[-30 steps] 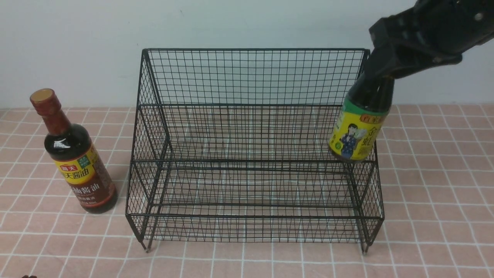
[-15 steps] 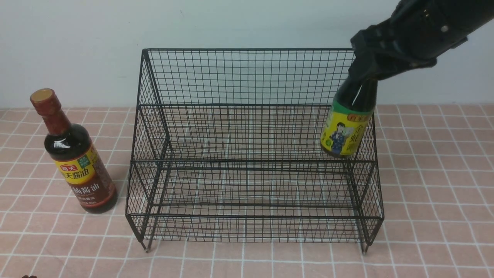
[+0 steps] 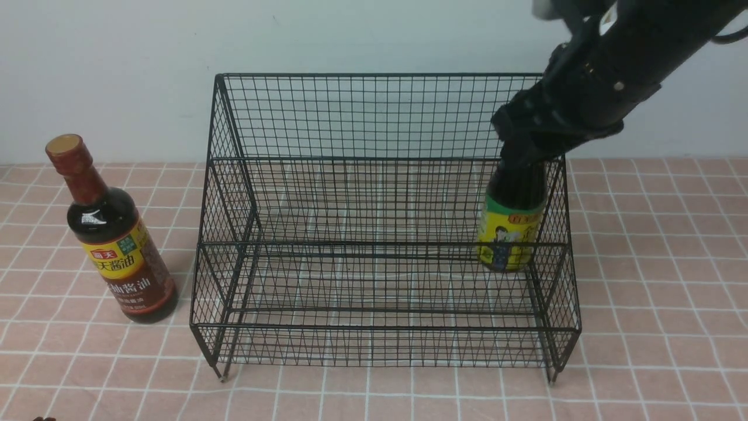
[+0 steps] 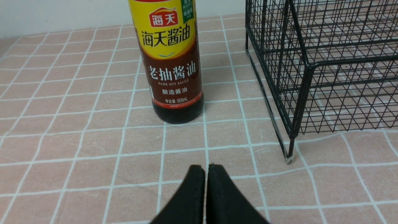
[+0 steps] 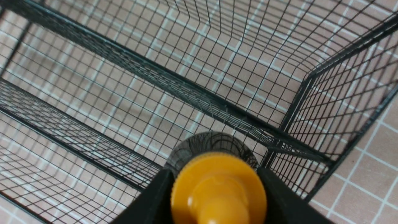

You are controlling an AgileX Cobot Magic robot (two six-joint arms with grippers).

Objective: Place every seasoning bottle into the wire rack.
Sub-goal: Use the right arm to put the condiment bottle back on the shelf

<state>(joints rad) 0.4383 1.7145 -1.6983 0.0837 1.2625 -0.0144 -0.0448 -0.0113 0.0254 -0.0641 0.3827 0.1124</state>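
The pink-tiled bench point(image 3: 643, 263) carries a black wire rack point(image 3: 374, 117) with two stepped tiers and a tall mesh back. The tall seasoning bottle point(image 3: 120, 257), dark soy sauce with a brown-red cap and a yellow-and-brown label, stands upright on the bench just left of the rack, apart from it. The short seasoning bottle point(image 3: 507, 234) is upright inside the rack at its right end, in the rear tier close to the side mesh. Whether its base rests on the shelf cannot be told. The right pincer point(image 3: 526, 158) is clamped on its orange-yellow cap point(image 5: 217, 186) from above. The left pincer point(image 4: 206, 174) is closed, its tips pressed together and empty, low over the bench in front of the tall bottle.
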